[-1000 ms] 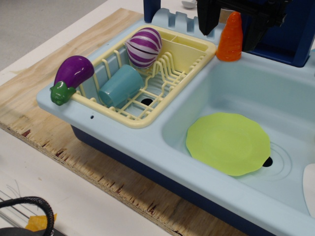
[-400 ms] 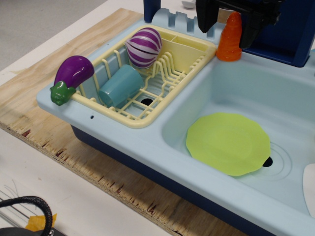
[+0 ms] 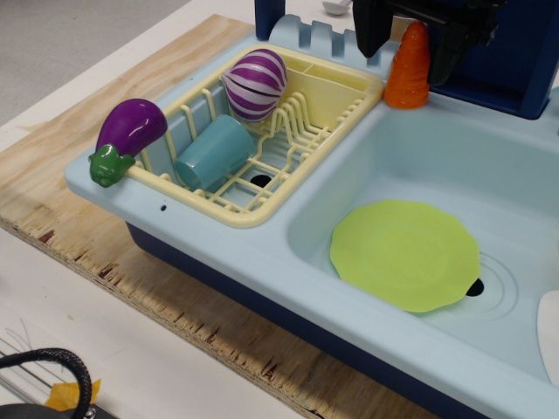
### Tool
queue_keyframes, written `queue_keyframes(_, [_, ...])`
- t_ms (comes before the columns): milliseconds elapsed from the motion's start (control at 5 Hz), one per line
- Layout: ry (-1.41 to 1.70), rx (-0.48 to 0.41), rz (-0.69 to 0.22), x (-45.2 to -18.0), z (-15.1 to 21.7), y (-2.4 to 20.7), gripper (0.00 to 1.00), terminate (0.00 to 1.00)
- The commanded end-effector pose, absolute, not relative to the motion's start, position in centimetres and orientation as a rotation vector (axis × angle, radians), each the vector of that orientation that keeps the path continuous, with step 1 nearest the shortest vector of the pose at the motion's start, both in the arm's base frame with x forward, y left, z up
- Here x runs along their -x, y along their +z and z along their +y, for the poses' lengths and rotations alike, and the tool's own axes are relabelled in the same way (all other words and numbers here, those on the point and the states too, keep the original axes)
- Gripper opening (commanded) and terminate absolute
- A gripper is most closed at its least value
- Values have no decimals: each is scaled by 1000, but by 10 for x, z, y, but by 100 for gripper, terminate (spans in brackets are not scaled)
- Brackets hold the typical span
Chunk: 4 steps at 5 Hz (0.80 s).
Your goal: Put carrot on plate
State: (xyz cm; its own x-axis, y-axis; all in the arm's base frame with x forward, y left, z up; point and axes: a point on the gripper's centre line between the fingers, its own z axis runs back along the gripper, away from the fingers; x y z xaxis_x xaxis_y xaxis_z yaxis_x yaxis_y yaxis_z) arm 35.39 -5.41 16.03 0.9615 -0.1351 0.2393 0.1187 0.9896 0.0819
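Note:
The orange carrot (image 3: 409, 72) stands upright on the back rim of the light blue sink (image 3: 349, 288), at the corner next to the yellow rack. My gripper (image 3: 407, 59) hangs over it from the top edge of the view, open. One dark finger (image 3: 369, 30) is to the carrot's left and the other to its right, with a gap showing on the left side. The lime-green plate (image 3: 406, 254) lies flat in the sink basin, well in front of the carrot and empty.
A yellow dish rack (image 3: 262, 131) fills the left basin and holds a teal cup (image 3: 214, 152) and a purple striped ball-shaped toy (image 3: 255, 83). A purple eggplant (image 3: 127, 135) lies on the sink's left corner. A white dish edge (image 3: 548, 345) shows at the right.
My gripper has stayed almost still around the carrot's top. The carrot and plate have not moved.

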Motion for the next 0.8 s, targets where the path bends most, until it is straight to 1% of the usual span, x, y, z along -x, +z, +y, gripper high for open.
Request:
queue_keyframes(0, [-115,-66,-296,-360,-53,174,100,0])
queue_keyframes(200, [-88,-66,-288,-357,-55,174,0,0])
queue_keyframes(600, [-30,-71,-254,-338,-65,181,0,0])
